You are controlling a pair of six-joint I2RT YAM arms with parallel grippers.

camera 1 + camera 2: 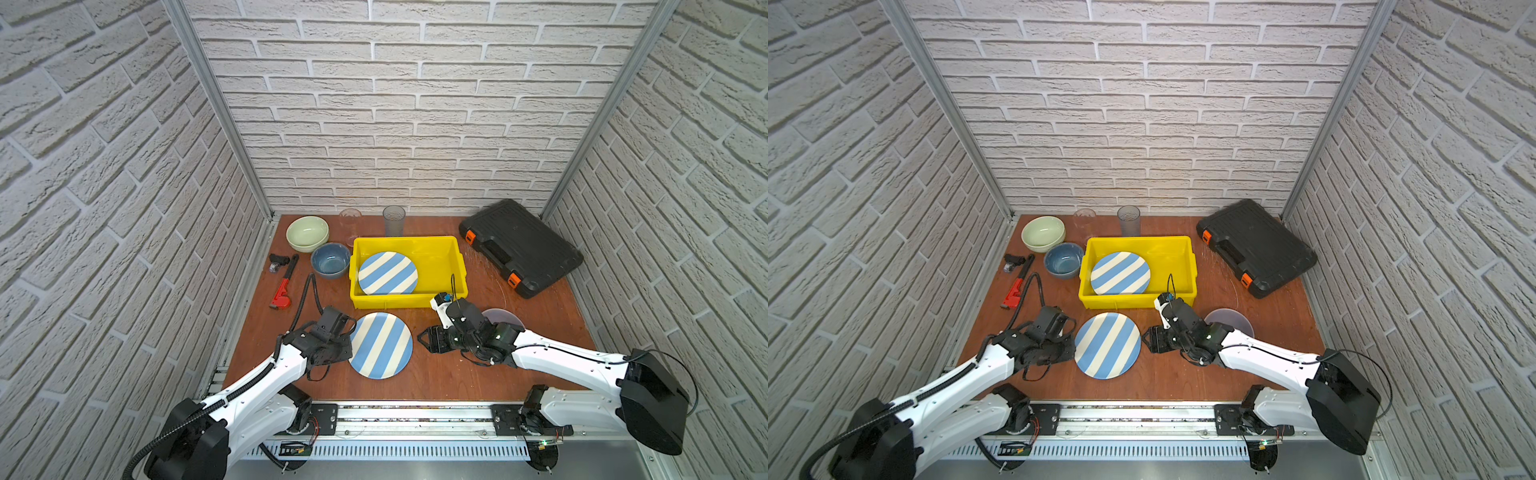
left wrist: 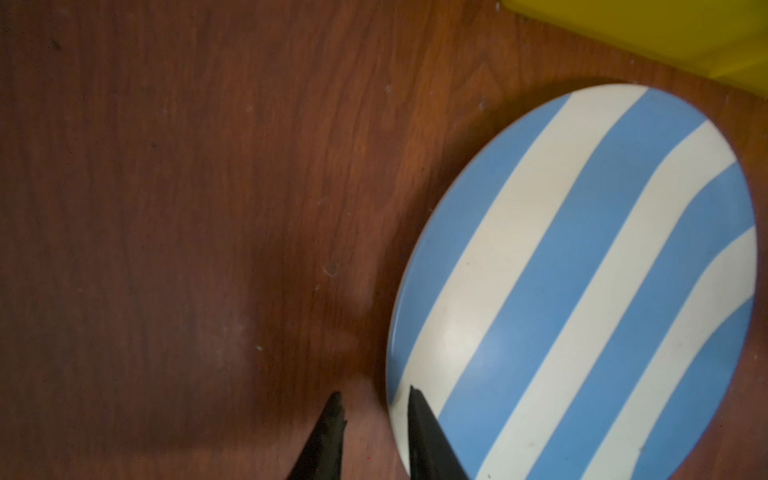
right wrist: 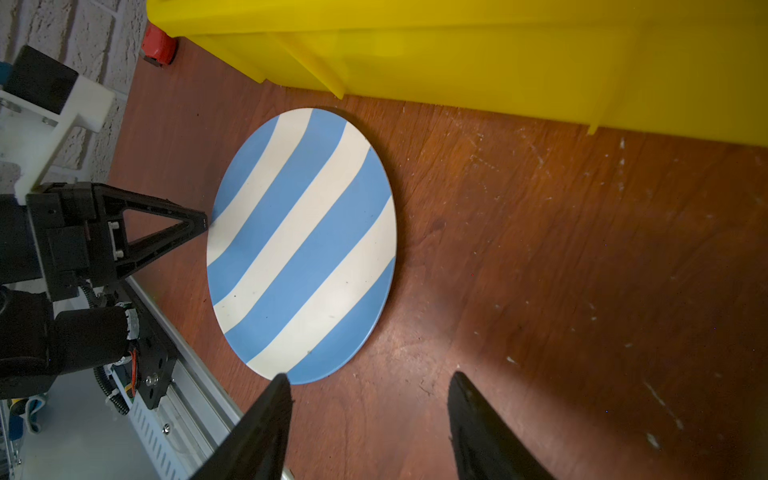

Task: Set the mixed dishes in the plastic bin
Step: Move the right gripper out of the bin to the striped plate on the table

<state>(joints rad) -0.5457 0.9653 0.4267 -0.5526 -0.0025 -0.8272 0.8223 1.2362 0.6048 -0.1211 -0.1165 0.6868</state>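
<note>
Start at the left: your left pincer (image 2: 374, 405) sits low against the left rim of the blue-and-white striped round plate (image 1: 381, 345). In the left wrist view one tip lies over the rim and the other over bare wood just outside it, with only a narrow gap between them. Whether the jaws already bite the rim or merely straddle it, you cannot tell from these views.

The plate lies flat on the brown wooden bench (image 1: 457, 376), near the front edge and about midway along it. It is directly in front of the front wall of the bright yellow rectangular plastic bin (image 1: 399, 301), close to it but not touching. A second striped plate (image 1: 387, 273) is already inside the bin, in its left half.

Further right, your right pincer (image 3: 370, 380) is released, with its jaws wide and nothing between them. It points at the plate's right rim from just beside it.

The coming move turns on one relation: the plate lies between your two pincers, and the bin is straight behind it, toward the back edge. The left pincer is the nearer one, right at the rim. Being round, the plate has no long axis to line up with, so any rim point should serve. My judgement is that the lift must clear the bin's front wall, and that the bare right half of the bin floor is the easier landing — stacking on the other plate would also work.
</note>
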